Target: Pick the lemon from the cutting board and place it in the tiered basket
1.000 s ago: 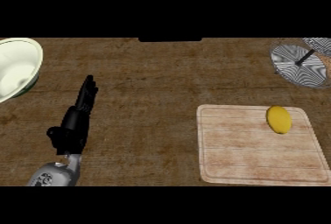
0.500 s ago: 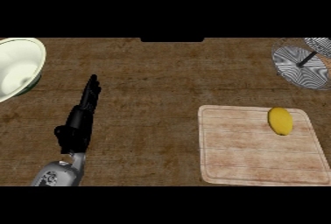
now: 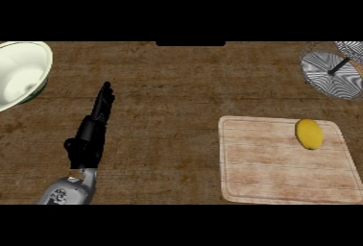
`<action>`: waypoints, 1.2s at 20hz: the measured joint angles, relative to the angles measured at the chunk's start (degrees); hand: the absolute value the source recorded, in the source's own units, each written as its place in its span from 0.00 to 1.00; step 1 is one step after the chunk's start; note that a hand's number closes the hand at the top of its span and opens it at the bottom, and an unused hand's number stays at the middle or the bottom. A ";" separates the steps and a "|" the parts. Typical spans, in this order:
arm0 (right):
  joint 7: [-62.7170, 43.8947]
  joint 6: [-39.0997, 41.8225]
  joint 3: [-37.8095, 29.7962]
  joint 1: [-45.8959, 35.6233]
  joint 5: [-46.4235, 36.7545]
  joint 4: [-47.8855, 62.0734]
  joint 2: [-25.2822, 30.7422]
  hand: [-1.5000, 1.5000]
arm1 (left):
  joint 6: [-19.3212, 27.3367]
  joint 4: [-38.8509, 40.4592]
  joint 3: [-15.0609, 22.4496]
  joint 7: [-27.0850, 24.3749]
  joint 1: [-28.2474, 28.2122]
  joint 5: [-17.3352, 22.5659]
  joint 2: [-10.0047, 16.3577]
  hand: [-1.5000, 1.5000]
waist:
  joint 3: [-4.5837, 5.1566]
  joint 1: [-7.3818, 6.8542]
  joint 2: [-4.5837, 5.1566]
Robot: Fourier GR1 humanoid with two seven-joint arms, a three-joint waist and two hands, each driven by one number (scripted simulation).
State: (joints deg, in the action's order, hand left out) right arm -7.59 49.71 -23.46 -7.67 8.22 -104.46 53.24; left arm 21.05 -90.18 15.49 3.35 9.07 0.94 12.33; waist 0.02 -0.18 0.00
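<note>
A yellow lemon (image 3: 309, 134) lies near the upper right corner of the pale wooden cutting board (image 3: 269, 168) at the lower right. The wire tiered basket (image 3: 333, 71) stands at the far right, beyond the board, cut by the view's edge. My left hand (image 3: 90, 132) shows at the lower left, fingers straight and pointing away from me, holding nothing and far from the lemon. My right hand is out of sight.
A large cream bowl (image 3: 18, 72) sits at the far left edge, close to my left hand's fingertips. Brown wooden counter (image 3: 177, 96) spreads between the hand and the board.
The view has shifted slightly: the board, the lemon and my left hand sit a little further right and lower in the picture. The hand's pose is unchanged.
</note>
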 measured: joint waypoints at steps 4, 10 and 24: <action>-2.88 0.27 2.73 -0.27 -3.09 -3.09 -2.17 0.00 | -1.47 -0.42 -1.26 -0.01 -0.88 -0.06 0.00 0.50 | 0.00 0.05 -0.03; -5.69 3.23 4.54 -0.40 -5.89 -3.80 -2.38 0.00 | -2.14 1.19 -1.87 -1.53 -1.14 -1.29 -1.81 0.50 | 0.00 0.20 -0.01; 1.55 3.68 6.75 0.95 -24.13 -2.98 -5.53 0.00 | -4.49 2.38 -5.15 0.04 1.72 -3.64 -3.85 0.50 | -0.03 0.16 0.01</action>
State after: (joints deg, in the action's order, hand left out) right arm -6.04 53.39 -16.72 -6.72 -15.91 -107.44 47.71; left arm 16.55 -87.80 10.35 3.39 10.79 -2.70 8.47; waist -0.01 -0.03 0.02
